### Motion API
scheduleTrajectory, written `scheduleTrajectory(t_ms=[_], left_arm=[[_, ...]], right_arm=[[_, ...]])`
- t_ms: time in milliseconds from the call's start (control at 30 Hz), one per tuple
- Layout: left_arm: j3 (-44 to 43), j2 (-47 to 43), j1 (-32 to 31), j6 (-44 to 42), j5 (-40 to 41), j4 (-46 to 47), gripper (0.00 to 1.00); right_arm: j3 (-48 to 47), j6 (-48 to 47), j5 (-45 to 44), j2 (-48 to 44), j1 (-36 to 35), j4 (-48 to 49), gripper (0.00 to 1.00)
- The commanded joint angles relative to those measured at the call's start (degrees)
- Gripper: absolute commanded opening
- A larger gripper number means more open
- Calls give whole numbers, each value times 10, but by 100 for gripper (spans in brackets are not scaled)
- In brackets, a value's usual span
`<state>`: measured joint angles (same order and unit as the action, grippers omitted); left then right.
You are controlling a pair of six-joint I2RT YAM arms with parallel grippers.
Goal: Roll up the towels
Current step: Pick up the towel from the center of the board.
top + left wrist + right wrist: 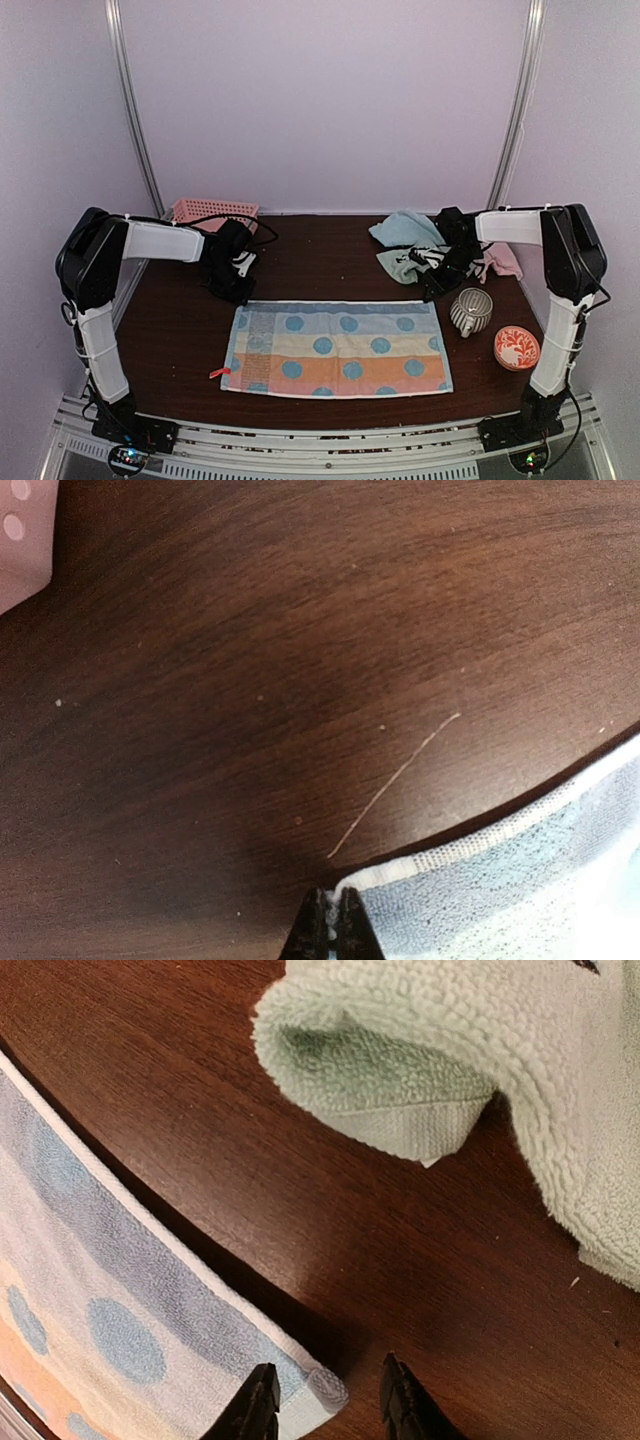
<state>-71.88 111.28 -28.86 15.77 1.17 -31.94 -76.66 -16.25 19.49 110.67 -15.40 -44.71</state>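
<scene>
With the left tool (333, 925) pinching only the far left corner tip of the striped, blue-spotted terry towel (340, 345) and the right tool (325, 1405) spread, the cloth is risking slipping free.

Top view: pink towel (505, 262) mostly behind the right arm (520, 228), pink basket (213, 211) partly behind the left arm (160, 240). Left gripper (240, 295) and right gripper (430, 290) too small to read there. Left wrist: spotted towel (520, 890) cut by right and bottom edges (only a corner shows). Right wrist: sage green towel (480, 1050) runs off top and right.
</scene>
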Motion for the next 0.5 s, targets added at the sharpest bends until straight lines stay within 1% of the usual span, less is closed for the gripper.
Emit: scheduleTrajectory(t_ms=[0, 233, 467], left_arm=[[13, -10, -1, 6, -6, 15, 0], [20, -16, -1, 6, -5, 18, 0], [25, -19, -1, 7, -2, 23, 0]], right_arm=[[-17, -4, 9, 17, 2, -32, 33], [-24, -8, 20, 32, 1, -48, 27], [-35, -9, 22, 32, 2, -43, 12]])
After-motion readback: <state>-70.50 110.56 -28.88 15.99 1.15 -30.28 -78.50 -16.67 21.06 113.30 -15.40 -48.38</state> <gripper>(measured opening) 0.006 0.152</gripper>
